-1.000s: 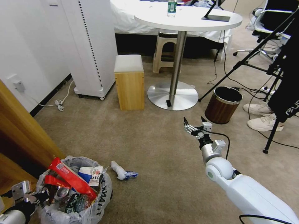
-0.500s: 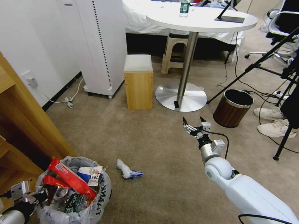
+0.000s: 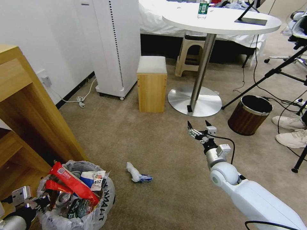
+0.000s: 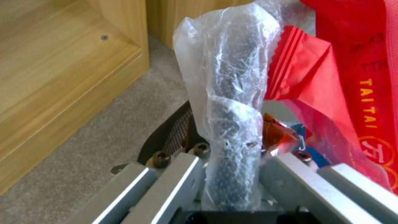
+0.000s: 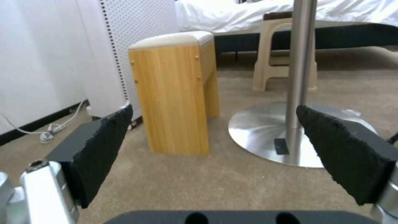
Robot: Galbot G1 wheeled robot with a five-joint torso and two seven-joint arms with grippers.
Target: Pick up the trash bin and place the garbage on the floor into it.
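Observation:
The trash bin (image 3: pixel 96 207), black with a crinkly clear lettered bag, sits at my lower left, full of red snack bags (image 3: pixel 68 182) and a paper cup (image 3: pixel 88 178). My left gripper (image 3: pixel 40 202) is shut on its near rim; the left wrist view has the bag-wrapped rim (image 4: pixel 228 77) clamped in that gripper (image 4: pixel 234 186), red bags (image 4: pixel 352 77) beside it. A piece of garbage (image 3: pixel 138 175), a crumpled white tissue with a blue scrap, lies on the beige floor (image 3: pixel 144 140) right of the bin. My right gripper (image 3: pixel 199 126) (image 5: pixel 213 109) hangs open above the carpet, holding nothing.
A wooden shelf unit (image 3: pixel 22 105) stands close on the left. Ahead are a wooden stool (image 3: pixel 152 84), a white appliance (image 3: pixel 116 48), the round table's metal base (image 3: pixel 195 100), and a brown wood-grain bin (image 3: pixel 250 115). Tripod legs (image 3: pixel 265 76), cables and a person's shoes (image 3: pixel 292 139) are on the right.
The whole picture has slid rightward, so the camera has turned left; more of the wooden shelf shows. Both arms and the held bin keep their places in view.

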